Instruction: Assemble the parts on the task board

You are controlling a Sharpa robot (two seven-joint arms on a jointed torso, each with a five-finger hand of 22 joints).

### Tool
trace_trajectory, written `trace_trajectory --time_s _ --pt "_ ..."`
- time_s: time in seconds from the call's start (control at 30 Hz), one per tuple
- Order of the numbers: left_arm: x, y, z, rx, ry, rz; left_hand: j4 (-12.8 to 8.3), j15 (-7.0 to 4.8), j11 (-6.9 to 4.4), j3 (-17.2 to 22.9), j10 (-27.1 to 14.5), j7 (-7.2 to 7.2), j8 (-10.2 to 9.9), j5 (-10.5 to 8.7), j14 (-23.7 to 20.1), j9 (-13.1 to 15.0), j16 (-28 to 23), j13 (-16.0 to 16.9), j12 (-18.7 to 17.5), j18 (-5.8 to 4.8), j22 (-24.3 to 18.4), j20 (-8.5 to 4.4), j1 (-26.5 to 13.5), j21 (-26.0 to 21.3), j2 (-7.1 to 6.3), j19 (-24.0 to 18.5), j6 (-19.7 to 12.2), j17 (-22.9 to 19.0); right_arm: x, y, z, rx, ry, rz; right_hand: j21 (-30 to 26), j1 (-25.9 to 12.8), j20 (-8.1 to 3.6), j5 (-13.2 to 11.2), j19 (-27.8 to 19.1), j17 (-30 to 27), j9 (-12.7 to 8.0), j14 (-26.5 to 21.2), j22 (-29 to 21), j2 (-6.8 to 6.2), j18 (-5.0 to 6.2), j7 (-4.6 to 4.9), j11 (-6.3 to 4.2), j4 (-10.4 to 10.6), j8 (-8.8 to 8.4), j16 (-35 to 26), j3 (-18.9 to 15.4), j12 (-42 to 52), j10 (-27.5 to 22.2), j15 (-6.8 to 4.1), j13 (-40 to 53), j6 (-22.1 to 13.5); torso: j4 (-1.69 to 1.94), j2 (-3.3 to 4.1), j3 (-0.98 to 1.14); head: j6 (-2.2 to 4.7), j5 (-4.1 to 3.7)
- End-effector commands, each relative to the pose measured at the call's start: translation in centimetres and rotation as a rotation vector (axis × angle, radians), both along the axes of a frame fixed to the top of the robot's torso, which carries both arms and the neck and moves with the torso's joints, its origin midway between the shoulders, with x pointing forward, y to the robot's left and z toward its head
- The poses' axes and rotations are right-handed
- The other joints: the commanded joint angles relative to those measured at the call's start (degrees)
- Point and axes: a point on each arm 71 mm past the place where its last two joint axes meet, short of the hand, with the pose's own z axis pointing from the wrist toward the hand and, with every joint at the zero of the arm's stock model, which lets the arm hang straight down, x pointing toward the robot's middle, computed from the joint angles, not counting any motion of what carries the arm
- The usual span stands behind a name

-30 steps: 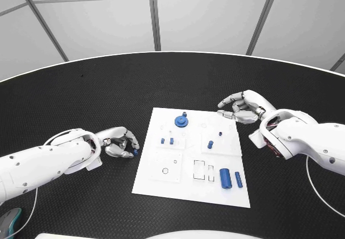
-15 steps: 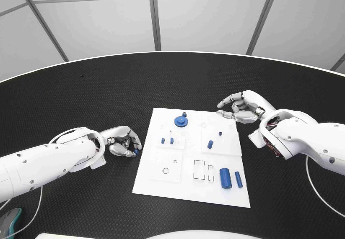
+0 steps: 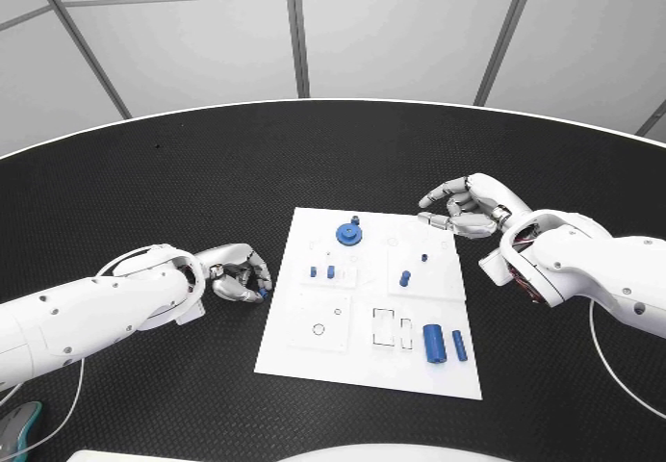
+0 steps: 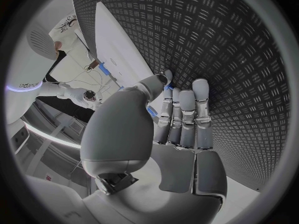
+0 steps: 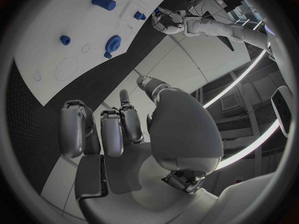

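The white task board (image 3: 364, 327) lies in the middle of the black table. On it stand a blue disc with a peg (image 3: 350, 233), two small pegs (image 3: 322, 272) and a short peg (image 3: 405, 279). Two blue cylinders (image 3: 433, 343) lie near its front right corner. My left hand (image 3: 236, 274) sits just off the board's left edge, fingers curled, pinching a small blue part (image 4: 151, 112) between thumb and fingers. My right hand (image 3: 465, 210) hovers by the board's far right corner, fingers loosely bent and apart from the thumb, with nothing in them (image 5: 118, 129).
The table's pale round rim (image 3: 166, 117) runs behind the board. Bare black tabletop (image 3: 333, 164) surrounds the board on all sides. Empty outlined slots (image 3: 386, 327) mark the board's front half.
My left hand has turned slightly and edged towards the board with the blue part. The right hand and the parts on the board have stayed put.
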Motion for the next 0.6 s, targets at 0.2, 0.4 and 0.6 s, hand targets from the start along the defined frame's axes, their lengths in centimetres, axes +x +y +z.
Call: trace_trajectory --time_s 0.2,0.4,0.6 --pt "0.09 -0.05 0.08 -0.001 -0.017 0.003 0.83 -0.67 -0.82 0.54 3.88 -0.15 -0.57 -0.32 2.60 0.46 0.93 -1.69 -1.86 -1.28 -0.14 -0.93 0.24 0.41 1.58 0.63 1.34 2.17 0.02 0.04 -0.01 0.000 0.000 0.002 0.06 0.01 -0.45 0.17 1.56 9.69 -0.07 4.82 3.42 0.58 0.48 -0.09 -0.20 0.24 0.19 -0.08 0.15 0.24 0.34 -0.41 5.51 0.47 0.01 -0.01 -0.05 0.05 0.05" --pt "0.09 -0.14 0.16 -0.007 -0.026 -0.001 2.18 -1.22 -1.54 -0.04 6.25 -0.55 -0.46 -0.67 5.10 1.15 1.62 -2.01 -3.43 -1.47 0.22 -1.37 -0.52 0.75 1.96 1.75 2.68 5.28 0.01 0.01 -0.01 0.000 0.000 0.001 0.06 0.01 -0.45 0.17 1.56 9.69 -0.07 4.82 3.42 0.58 0.48 -0.09 -0.20 0.24 0.19 -0.08 0.15 0.24 0.34 -0.41 5.51 0.47 0.01 0.00 -0.07 0.02 0.08" --pt "0.10 -0.18 0.29 -0.027 -0.034 0.005 3.08 -1.49 -1.86 -0.47 7.35 -0.80 -0.31 -0.82 6.77 1.70 2.19 -2.06 -4.16 -1.84 1.41 -1.62 -0.92 1.72 2.19 3.19 3.33 7.71 0.01 0.02 0.00 0.000 -0.001 0.002 0.06 0.01 -0.45 0.17 1.56 9.69 -0.07 4.82 3.42 0.58 0.48 -0.09 -0.20 0.24 0.19 -0.08 0.15 0.24 0.34 -0.41 5.51 0.47 0.07 -0.01 -0.03 0.05 0.04"
